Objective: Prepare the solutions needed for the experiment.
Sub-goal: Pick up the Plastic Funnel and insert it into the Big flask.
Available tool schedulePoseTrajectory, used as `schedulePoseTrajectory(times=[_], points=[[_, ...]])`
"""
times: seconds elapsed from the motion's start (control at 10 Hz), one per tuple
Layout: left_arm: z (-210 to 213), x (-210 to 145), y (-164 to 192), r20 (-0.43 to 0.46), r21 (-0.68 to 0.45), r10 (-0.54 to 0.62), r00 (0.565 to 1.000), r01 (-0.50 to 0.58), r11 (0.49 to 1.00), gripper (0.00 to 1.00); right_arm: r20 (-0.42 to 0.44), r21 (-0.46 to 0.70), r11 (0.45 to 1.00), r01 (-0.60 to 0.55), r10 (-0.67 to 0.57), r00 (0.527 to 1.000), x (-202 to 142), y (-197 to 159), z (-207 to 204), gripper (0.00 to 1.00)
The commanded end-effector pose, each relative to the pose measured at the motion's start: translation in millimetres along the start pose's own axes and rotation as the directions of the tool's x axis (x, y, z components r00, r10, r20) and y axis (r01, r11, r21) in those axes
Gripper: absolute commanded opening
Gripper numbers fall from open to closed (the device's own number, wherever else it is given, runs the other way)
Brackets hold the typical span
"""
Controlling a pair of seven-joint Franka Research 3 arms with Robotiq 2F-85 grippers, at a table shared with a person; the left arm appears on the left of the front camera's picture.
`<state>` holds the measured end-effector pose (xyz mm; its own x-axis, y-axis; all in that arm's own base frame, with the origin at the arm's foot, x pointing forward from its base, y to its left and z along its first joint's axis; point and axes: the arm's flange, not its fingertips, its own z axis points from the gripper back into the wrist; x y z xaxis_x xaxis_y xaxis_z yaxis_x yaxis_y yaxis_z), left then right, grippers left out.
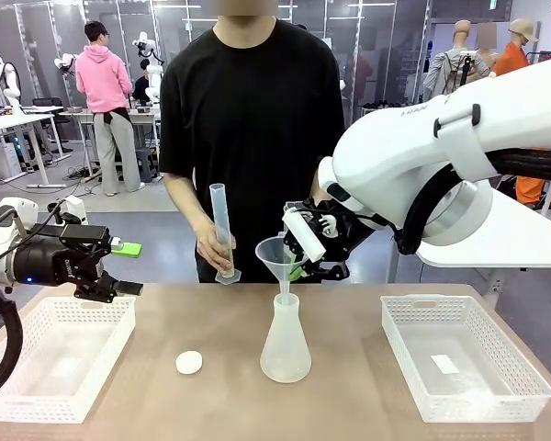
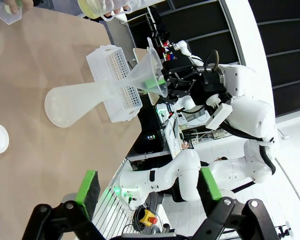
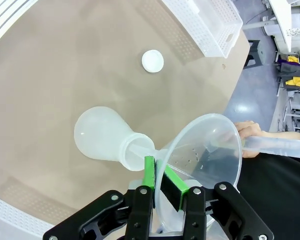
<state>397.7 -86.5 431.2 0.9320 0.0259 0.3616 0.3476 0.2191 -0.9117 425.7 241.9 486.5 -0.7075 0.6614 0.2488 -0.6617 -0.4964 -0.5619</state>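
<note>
**Funnel held over flask; left pincer idle**

We find the conical flask upright at mid-table, with a clear funnel held above it, only the stem's tip in its neck. The right gripper is closed on the funnel's rim, one pad inside the wall and one outside. The left gripper stands wide open and empty above the far edge of the left basket.

At the far side a person's hand holds a graduated cylinder upright, just left of the funnel. We cannot tell through the frosted wall whether the flask holds anything. The left wrist view shows pale yellow-green liquid in a clear vessel beside the person's fingers.

We judge the flask light, thin-walled, smooth and widest at the base. It is best taken at the neck, just below the funnel, and lightly, since a hard squeeze would likely dent it.
</note>
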Motion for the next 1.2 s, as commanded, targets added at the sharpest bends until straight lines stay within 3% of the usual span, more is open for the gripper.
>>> schedulePoseTrajectory(times=[0.0, 0.4, 1.1], points=[[0.2, -0.2, -1.1, -0.002, -0.017, 0.001, 1.0, -0.001, 1.0, 1.0, 0.017, -0.009, 1.0, -0.017, 0.017, 1.0, -4.8, -2.8, -6.3, 0.06], [0.2, -0.2, -1.1, -0.002, -0.017, 0.001, 1.0, -0.001, 1.0, 1.0, 0.009, 0.0, 1.0, -0.001, 0.001, 1.0, -3.1, 3.7, -5.4, 0.45], [0.2, -0.2, -1.1, -0.002, -0.017, 0.001, 1.0, -0.001, 1.0, 1.0, 0.003, 0.003, 1.0, 0.014, -0.014, 1.0, -2.0, -0.9, -4.7, 0.45]])
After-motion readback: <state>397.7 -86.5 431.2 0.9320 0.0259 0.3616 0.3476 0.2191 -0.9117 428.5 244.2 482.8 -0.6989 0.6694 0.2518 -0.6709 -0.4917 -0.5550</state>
